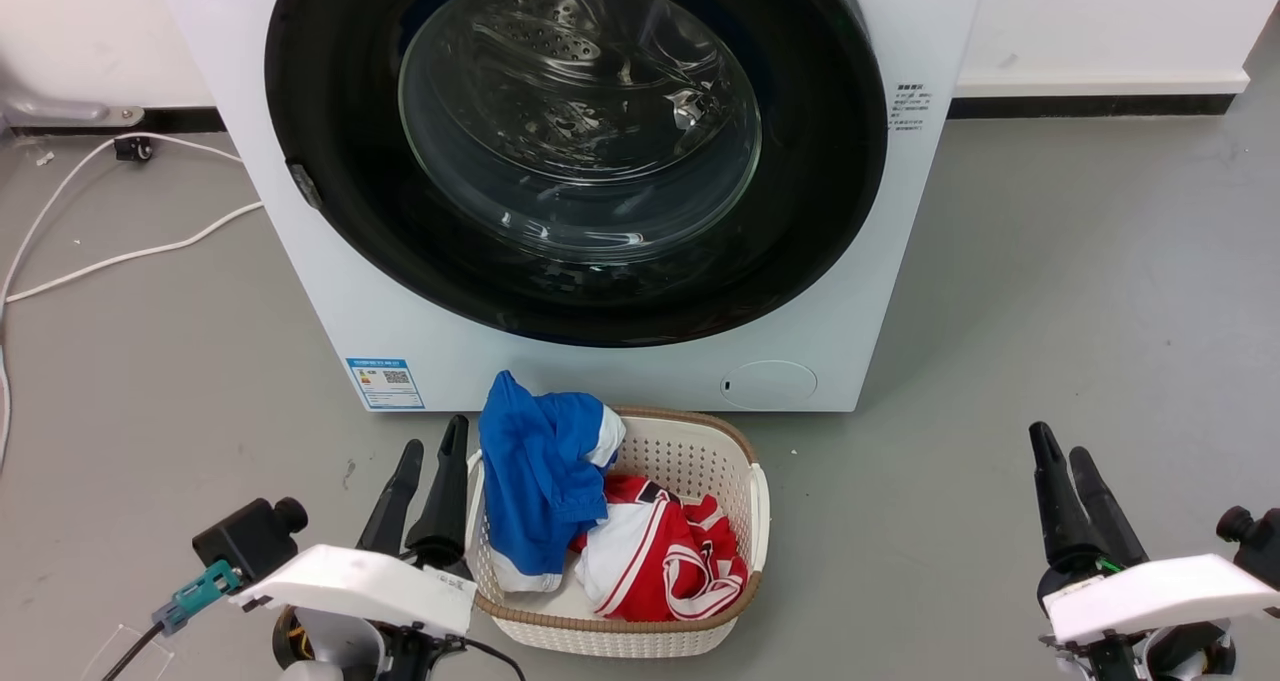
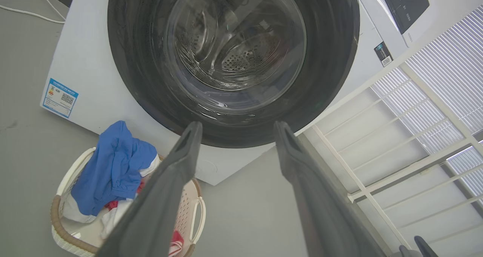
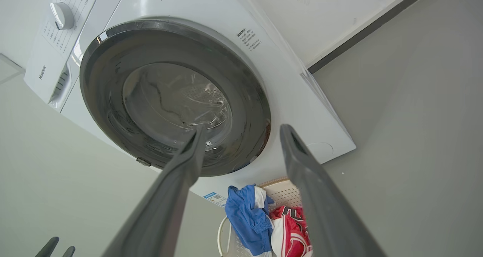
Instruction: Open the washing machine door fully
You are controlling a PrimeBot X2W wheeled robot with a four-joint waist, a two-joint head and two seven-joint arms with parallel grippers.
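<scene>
washing machine door [image 1: 575,151] shut flush on washing machine [image 1: 330,291] front, upper centre of head view. both pincers released, empty: left gripper [image 1: 435,436] lower left, right gripper [image 1: 1059,441] lower right, well apart from door. door looks rigid, heavyish, glossy so slippery; bulging glass no good to pinch. guessing hook rim edge. small grey tab [image 1: 305,186] on left rim, hinge or catch, can't tell.
</scene>
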